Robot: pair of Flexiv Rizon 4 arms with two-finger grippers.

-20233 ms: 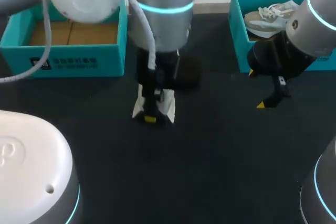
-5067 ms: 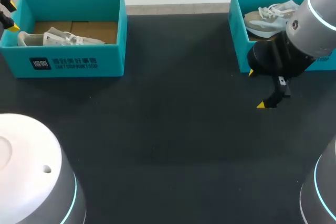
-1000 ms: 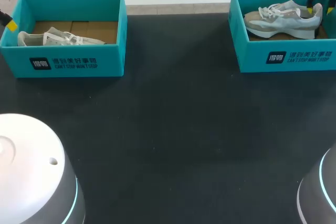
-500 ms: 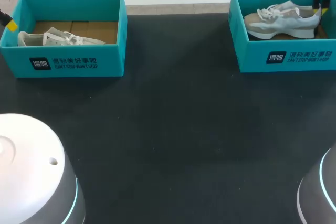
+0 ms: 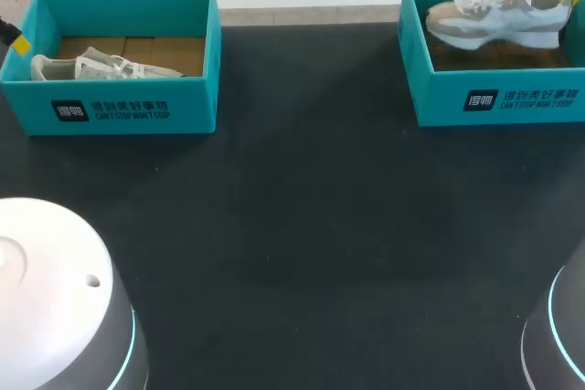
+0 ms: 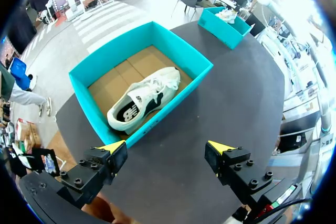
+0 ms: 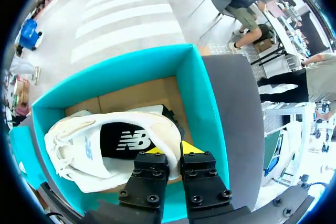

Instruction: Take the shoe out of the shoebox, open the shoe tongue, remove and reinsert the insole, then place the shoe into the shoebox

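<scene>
Found the shoe [image 7: 105,145] inside the right shoebox [image 7: 202,103] at the far right corner of the counter [image 5: 302,207], apparently raised off the cardboard floor to about rim height, toe toward the counter's middle. Saw the right gripper [image 7: 170,153] pressed nearly together, pinching only the thin heel rim of that shoe. Noted the left gripper [image 6: 168,153] spread wide and holding nothing, hovering by the counter's left edge, just outside the left shoebox [image 6: 157,124] at the far left corner, a second shoe [image 6: 144,100] standing upright on its sole within. Judged the taking-out step barely begun. Judged the hold slight: gripped at one end only, most of the weight out ahead of the fingers, likely to pivot or slip free and drop back on a quick lift. Feared a snag of the toe or loose laces on the box wall on the way across, enough to drag or tip the light box. Reckoned on a possible fold in the squeezed heel collar, a nuisance for the later tongue and insole work.
</scene>
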